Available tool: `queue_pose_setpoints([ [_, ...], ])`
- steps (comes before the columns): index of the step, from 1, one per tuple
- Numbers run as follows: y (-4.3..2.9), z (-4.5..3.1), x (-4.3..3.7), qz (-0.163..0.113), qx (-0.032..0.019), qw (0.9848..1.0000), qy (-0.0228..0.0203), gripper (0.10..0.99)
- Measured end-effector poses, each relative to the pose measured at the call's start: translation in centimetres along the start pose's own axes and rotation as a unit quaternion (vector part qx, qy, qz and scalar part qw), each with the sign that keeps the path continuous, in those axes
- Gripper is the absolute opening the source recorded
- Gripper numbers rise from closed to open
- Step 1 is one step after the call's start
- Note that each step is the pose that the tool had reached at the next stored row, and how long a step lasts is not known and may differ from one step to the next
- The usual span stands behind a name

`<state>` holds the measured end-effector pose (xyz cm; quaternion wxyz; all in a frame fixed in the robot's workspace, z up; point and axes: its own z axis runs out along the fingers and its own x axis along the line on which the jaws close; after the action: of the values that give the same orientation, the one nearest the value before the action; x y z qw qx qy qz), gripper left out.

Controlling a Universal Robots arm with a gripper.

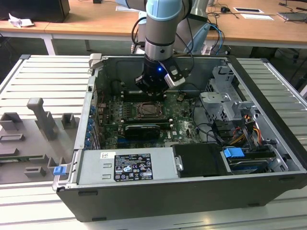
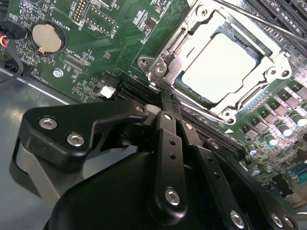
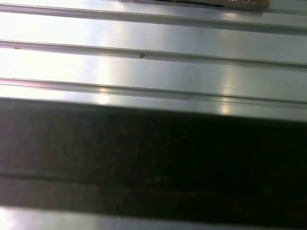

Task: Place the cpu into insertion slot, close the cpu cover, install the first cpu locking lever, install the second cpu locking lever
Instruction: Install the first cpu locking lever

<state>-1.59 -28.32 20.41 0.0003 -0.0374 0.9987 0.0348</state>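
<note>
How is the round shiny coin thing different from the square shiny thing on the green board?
The coin battery is round, but the cpu is square. The cpu looks much bigger than the coin battery. The cpu lies framed by the silver cpu cover, while the coin battery sits in a dark ring. Both are flat, shiny and lie on the green circuit board.

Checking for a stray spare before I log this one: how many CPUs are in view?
1. The cpu sits in the insertion slot on the green board, framed by the cpu cover, in the second wrist view. Another could be hidden elsewhere inside the case.
</note>
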Motion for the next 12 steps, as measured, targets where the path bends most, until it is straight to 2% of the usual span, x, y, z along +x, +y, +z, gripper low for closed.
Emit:
queue_pose_setpoints([
  [6, -0.03, 0.04, 0.00, 0.001, 0.0046, 1.0000, 0.0002, 0.106],
  [12, -0.09, 0.30, 0.00, 0.001, 0.0056, 1.0000, 0.0004, 0.106],
])
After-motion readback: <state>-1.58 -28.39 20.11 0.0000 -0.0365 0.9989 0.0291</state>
